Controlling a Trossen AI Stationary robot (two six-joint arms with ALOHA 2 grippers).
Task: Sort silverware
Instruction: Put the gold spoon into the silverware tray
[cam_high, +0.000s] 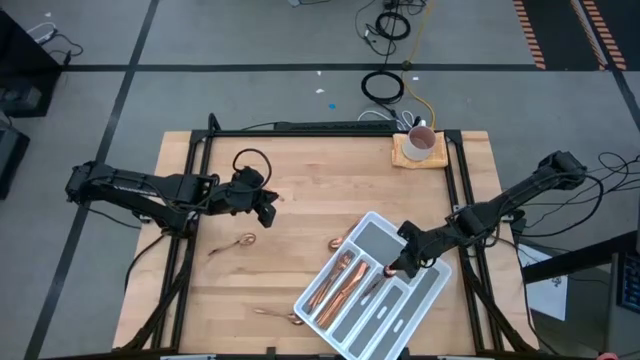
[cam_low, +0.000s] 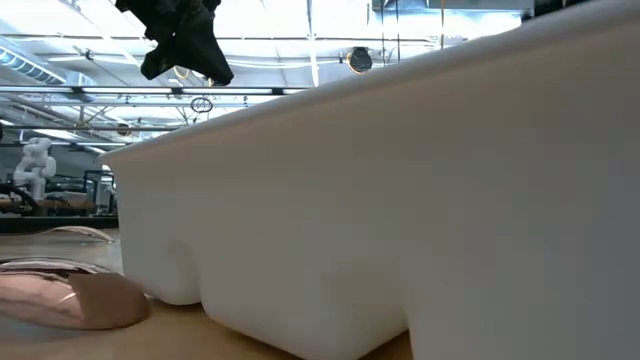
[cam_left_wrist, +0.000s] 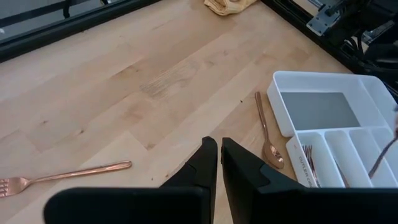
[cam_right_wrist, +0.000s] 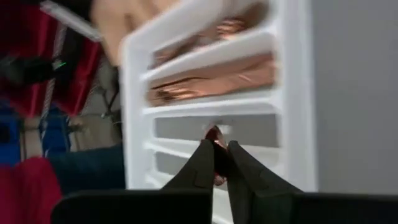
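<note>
Both right gripper (cam_right_wrist: 215, 163) fingers pinch copper silverware (cam_right_wrist: 214, 137) over tray (cam_right_wrist: 292, 93).

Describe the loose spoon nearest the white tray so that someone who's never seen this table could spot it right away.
Start at the white divided tray lying at an angle on the wooden table's right half. Just off its upper left corner a copper spoon rests on bare wood. Some other loose pieces lie much farther from the tray.
</note>
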